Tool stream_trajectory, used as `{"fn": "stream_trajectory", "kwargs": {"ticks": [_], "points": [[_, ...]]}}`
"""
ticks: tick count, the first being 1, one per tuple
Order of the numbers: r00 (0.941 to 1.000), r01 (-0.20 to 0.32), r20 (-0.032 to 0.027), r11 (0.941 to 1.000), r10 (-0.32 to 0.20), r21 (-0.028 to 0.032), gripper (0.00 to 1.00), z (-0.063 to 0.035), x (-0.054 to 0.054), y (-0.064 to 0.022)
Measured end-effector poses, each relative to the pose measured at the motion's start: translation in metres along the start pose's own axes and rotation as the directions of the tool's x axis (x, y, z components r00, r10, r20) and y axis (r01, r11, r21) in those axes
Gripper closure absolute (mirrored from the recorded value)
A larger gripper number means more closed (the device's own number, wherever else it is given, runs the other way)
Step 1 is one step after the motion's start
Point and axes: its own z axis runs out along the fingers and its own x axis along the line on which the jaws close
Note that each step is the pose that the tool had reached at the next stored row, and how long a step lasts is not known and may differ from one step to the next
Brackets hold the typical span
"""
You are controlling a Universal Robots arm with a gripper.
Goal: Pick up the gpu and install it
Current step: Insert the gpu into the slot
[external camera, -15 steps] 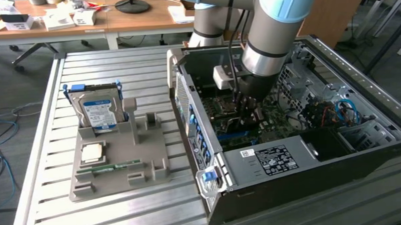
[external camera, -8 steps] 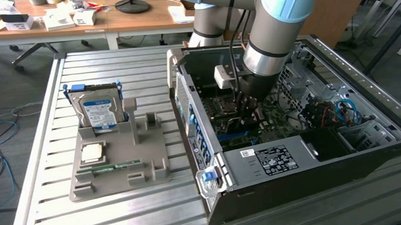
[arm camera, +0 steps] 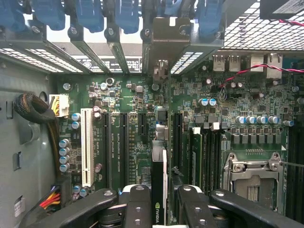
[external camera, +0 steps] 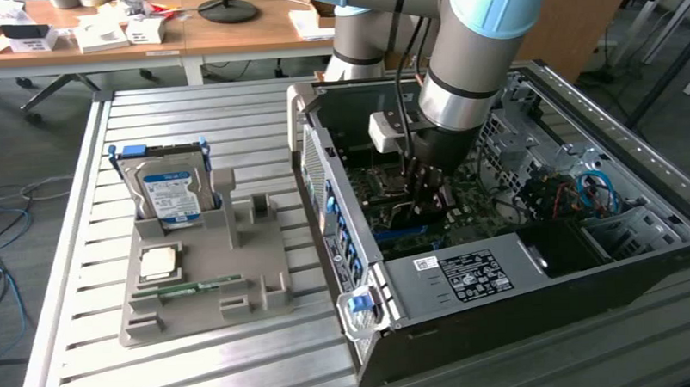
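The slatted worktop [external camera: 181, 104] is carrying the open computer case [external camera: 498, 283], which is lying at three o'clock from the grey holder [external camera: 256, 291] in the exterior view. My arm [external camera: 467, 69] is reaching down into the case, over the green motherboard [arm camera: 123, 95]. The hard drive [external camera: 173, 195] is standing upright at the holder's twelve o'clock end. My jaws are pinching the gpu [arm camera: 157, 185] edge-on from both sides. It is standing upright over the motherboard among the long slots, and I cannot tell if it is seated.
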Motion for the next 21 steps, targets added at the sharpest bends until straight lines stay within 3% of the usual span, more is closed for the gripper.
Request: {"fn": "stream_trajectory", "kwargs": {"ticks": [21], "points": [[0.9999, -0.012, 0.0002, 0.9999, 0.012, 0.0006, 0.74, 0.0, 0.0, 0.0019]]}}
